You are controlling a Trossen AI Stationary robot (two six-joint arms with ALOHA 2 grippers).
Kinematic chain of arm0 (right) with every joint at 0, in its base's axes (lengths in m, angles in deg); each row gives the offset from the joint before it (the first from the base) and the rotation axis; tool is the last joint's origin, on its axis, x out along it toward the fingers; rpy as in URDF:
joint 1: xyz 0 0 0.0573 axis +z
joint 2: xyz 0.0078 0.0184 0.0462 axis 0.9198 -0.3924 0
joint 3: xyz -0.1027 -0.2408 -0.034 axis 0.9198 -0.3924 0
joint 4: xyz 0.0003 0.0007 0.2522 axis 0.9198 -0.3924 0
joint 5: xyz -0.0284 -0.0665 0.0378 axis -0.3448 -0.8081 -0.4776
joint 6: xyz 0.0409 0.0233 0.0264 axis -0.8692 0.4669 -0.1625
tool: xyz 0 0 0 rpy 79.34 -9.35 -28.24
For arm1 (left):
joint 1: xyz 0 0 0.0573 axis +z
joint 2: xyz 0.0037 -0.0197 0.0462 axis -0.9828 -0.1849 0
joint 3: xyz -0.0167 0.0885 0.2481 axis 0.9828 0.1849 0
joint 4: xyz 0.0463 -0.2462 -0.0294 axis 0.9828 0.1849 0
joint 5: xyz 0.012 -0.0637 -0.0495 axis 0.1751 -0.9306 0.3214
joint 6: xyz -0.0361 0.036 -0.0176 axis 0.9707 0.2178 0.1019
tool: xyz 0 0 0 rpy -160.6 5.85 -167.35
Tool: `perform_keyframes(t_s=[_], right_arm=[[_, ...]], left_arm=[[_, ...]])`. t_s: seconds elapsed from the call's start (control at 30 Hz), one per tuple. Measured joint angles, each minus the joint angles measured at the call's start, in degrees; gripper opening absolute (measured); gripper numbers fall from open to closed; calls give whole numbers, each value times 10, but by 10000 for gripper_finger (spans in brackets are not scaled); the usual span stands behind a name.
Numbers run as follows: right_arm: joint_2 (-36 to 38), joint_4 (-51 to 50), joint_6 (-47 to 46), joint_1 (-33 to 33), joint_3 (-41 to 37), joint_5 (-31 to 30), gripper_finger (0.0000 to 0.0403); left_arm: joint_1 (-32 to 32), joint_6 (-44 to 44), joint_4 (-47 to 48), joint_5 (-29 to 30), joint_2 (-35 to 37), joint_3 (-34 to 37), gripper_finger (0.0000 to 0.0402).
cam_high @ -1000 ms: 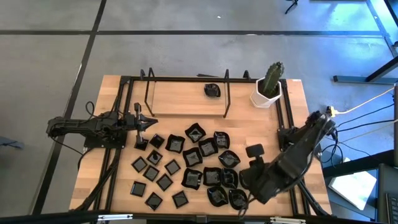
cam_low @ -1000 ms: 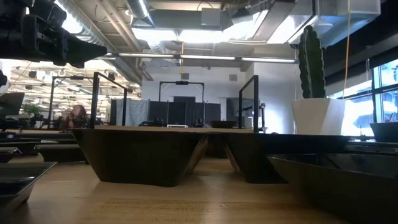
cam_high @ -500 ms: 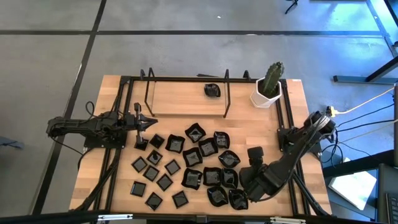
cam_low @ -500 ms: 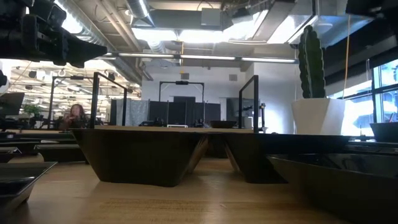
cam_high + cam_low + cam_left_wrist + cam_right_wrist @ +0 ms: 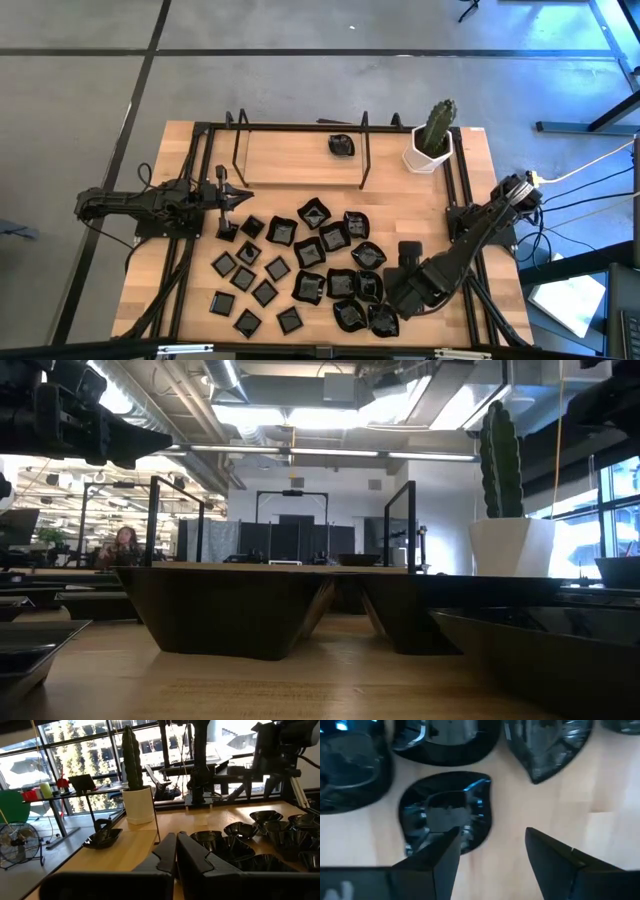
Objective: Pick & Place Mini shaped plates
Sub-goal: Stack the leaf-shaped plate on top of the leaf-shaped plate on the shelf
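Several glossy black mini shaped plates lie scattered on the wooden table's middle and near right. One more rests on the raised board at the far edge. My right gripper points down, open, over the near-right plates. In the right wrist view, one finger stands over the rim of a wavy-edged plate and the other over bare wood. My left gripper stays level at the table's left, shut and empty.
A white pot with a cactus stands at the far right corner. A black metal frame rims the far board and the table's sides. Plates crowd close around the right gripper; bare wood lies beside the wavy plate.
My right gripper has come down toward the plates at the table's near right, its arm folding lower over them. The plates lie where they were.
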Motion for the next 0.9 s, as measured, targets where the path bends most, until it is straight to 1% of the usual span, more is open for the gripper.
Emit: perform_keyframes(t_s=[0.3, 0.6, 0.67, 0.73, 0.8, 0.9], right_arm=[[0, 50, -11, 0, 0, 34, 225], [0, 51, -5, 0, 0, 73, 222], [0, 51, 9, 0, 0, 66, 212], [0, 51, 28, 0, 0, 46, 197], [0, 54, 31, 0, 0, 25, 176], [0, 69, 35, 0, 0, 26, 135]], left_arm=[[0, 5, 0, 0, 0, 0, 9], [0, 5, 0, 0, 0, 0, 13], [0, 5, 0, 0, 0, 0, 12], [0, 5, 0, 0, 0, 0, 10], [0, 5, 0, 0, 0, 0, 9], [0, 5, 0, 0, 0, 0, 9]])
